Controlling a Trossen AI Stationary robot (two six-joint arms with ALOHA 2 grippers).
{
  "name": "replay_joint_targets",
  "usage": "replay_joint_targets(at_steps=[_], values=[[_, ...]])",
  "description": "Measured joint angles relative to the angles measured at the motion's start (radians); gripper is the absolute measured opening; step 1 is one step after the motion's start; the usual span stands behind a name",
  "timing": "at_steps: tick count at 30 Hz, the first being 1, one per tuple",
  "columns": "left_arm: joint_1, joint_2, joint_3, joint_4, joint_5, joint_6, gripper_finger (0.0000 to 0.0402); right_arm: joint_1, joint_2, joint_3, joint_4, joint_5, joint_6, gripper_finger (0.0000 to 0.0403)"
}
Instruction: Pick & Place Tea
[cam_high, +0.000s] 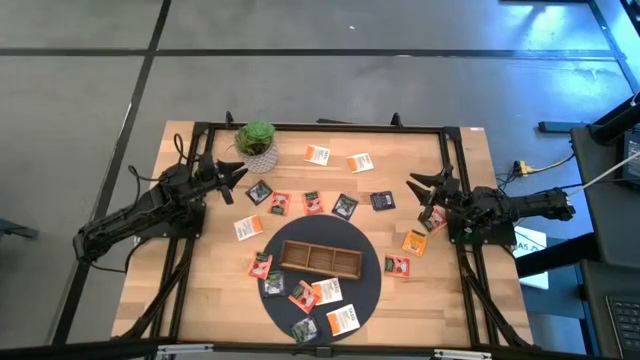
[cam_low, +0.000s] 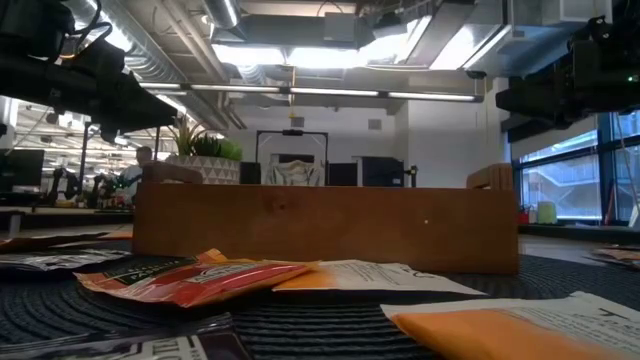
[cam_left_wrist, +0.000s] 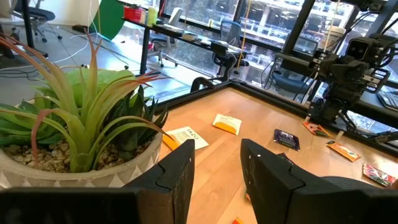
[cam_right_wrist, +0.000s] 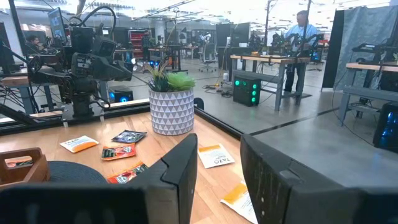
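Observation:
Several small tea packets lie flat on the wooden table, among them white-orange ones (cam_high: 317, 154) at the far side, dark ones (cam_high: 345, 207) in the middle and an orange one (cam_high: 414, 242) at the right. More packets (cam_high: 326, 291) lie on a dark round mat (cam_high: 372, 290) around the brown three-part tray (cam_high: 320, 246). In the low view, red and orange packets (cam_low: 200, 278) lie in front of the tray's wall (cam_low: 330, 228). My left gripper (cam_high: 236, 183) hovers open at the table's left, level, beside the plant. My right gripper (cam_high: 416, 192) hovers open at the right, level.
A small green potted plant (cam_high: 256, 138) stands at the far left of the table, close before my left gripper (cam_left_wrist: 217, 168). My right gripper (cam_right_wrist: 219, 168) faces it (cam_right_wrist: 171, 106) across the table. A black frame (cam_high: 330, 127) runs along the table's edges. A person (cam_right_wrist: 303, 37) stands far off in the room.

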Motion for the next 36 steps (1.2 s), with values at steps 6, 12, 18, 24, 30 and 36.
replay_joint_targets(at_steps=[6, 12, 18, 24, 30, 36], values=[[0.000, 0.000, 0.000, 0.000, 0.000, 0.000, 0.0127, 0.000, 0.000, 0.000, 0.000, 0.000, 0.000, 0.0125], [0.000, 0.000, 0.000, 0.000, 0.000, 0.000, 0.0127, 0.000, 0.000, 0.000, 0.008, -0.007, 0.047, 0.0125], [0.000, 0.000, 0.000, 0.000, 0.000, 0.000, 0.0127, -0.001, 0.000, 0.000, 0.049, 0.002, 0.359, 0.0125], [0.000, 0.000, 0.000, 0.000, 0.000, 0.000, 0.0127, -0.002, 0.000, 0.000, 0.040, 0.166, 0.736, 0.0125], [0.000, 0.000, 0.000, 0.001, -0.002, -0.001, 0.0127, -0.002, 0.000, 0.000, 0.030, 0.184, 0.711, 0.0129], [0.000, 0.000, 0.000, 0.005, 0.001, -0.132, 0.0127, -0.002, 0.000, 0.000, 0.066, 0.124, 0.730, 0.0196]])
